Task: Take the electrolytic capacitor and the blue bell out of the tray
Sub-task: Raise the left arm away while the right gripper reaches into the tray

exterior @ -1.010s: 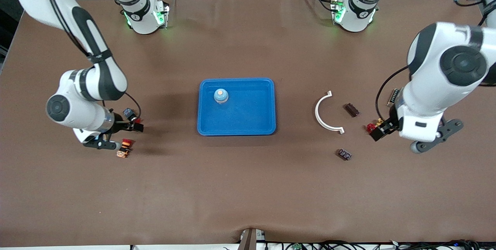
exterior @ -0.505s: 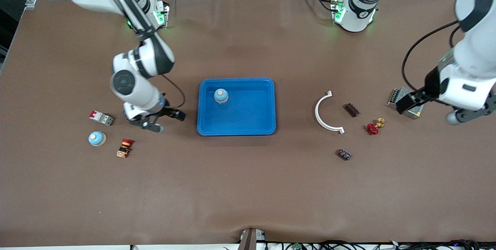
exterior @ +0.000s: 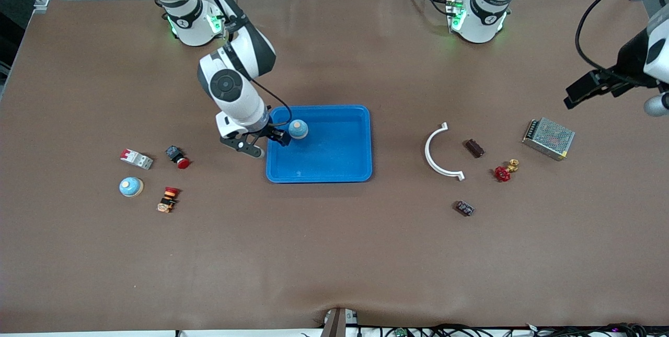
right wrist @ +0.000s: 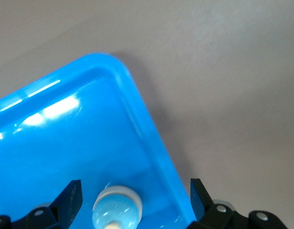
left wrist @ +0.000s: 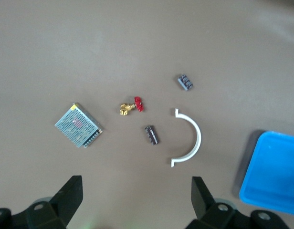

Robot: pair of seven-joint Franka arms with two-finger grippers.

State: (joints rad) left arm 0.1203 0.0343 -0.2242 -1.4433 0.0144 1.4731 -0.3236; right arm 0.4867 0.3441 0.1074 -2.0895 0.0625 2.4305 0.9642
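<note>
Both of my jaw pairs stand wide open and empty. Right gripper (exterior: 272, 139) hangs over the edge of the tray (exterior: 334, 170) at the right arm's end, with the blue bell (exterior: 298, 128) just beside its fingertips; in the right wrist view that bell (right wrist: 117, 206) sits between my 2 open fingers (right wrist: 70, 198), inside the tray's rim (right wrist: 152, 124), not yet touched. Left gripper (exterior: 588, 88) waits up high over the table's left-arm end, above the metal mesh box (exterior: 548, 138).

As I judge it, 1 part is likely done: only the 1 bell shows in the tray, and I can see no capacitor left in it. Which of the small parts lying on the table is that capacitor I cannot tell. A second blue bell (exterior: 130, 187) rests well outside the tray toward the right arm's end, near the grey switch block (exterior: 136, 158).

What remains is the bell in the tray: lower, close on it, lift it over the rim and set it down on the table.
</note>
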